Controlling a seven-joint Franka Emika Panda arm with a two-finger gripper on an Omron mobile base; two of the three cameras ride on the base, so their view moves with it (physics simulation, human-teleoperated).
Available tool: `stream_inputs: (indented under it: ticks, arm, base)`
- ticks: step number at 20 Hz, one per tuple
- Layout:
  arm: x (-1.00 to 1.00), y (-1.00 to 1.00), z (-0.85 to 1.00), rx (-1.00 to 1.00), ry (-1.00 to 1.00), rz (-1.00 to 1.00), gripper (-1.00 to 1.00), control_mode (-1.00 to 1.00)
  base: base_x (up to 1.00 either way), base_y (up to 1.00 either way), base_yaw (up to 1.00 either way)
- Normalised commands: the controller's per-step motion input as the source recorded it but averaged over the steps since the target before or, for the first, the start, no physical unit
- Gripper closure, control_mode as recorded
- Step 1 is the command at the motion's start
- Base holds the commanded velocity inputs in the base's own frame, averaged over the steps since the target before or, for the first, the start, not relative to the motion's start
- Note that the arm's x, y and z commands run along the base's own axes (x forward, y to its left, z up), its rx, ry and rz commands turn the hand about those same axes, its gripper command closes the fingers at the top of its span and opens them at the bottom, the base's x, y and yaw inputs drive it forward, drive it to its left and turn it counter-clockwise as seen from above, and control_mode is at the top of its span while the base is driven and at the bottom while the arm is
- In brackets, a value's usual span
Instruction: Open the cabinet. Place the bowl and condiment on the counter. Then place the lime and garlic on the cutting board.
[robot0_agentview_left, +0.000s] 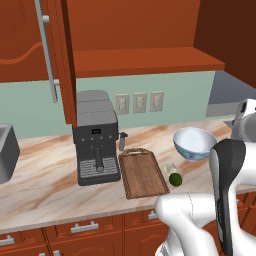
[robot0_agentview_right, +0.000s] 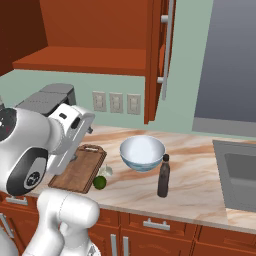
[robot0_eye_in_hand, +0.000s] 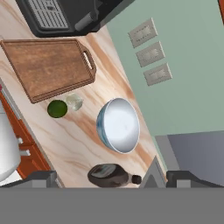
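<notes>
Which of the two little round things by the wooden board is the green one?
The lime is the dark green ball, nearer the counter's front edge. The garlic touching it is whitish and sits closer to the bowl. Both lie beside the cutting board, not on it.

Left base view is looking forward and down from behind the arm's left; right base view is doing likewise from its right. Both are taking in the counter (robot0_agentview_left: 45, 190), cutting board (robot0_agentview_left: 142, 172) and bowl (robot0_agentview_right: 142, 151). Hand view is hanging nearer above, looking down, rolled sideways.
</notes>
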Motion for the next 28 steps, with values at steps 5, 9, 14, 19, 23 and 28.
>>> stream_inputs:
  ticks: [5, 9, 14, 19, 23, 28]
  arm:
    - [0.0, 0.06, 0.0, 0.0, 0.04, 0.0, -1.0, -1.0]
    - [0.01, 0.08, 0.0, 0.04, 0.11, -0.02, -1.0, -1.0]
    - [0.02, 0.12, 0.0, 0.05, 0.13, -0.03, -1.0, -1.0]
    - [0.0, 0.17, 0.0, 0.05, 0.13, -0.04, -1.0, -1.0]
    - [0.0, 0.18, 0.0, 0.05, 0.14, -0.05, -1.0, -1.0]
    - [0.0, 0.05, -0.02, 0.07, 0.12, -0.04, -1.0, -1.0]
  base:
    - [0.0, 0.0, 0.0]
    - [0.0, 0.0, 0.0]
    - [0.0, 0.0, 0.0]
    - [0.0, 0.0, 0.0]
    - [0.0, 0.0, 0.0]
    - [0.0, 0.0, 0.0]
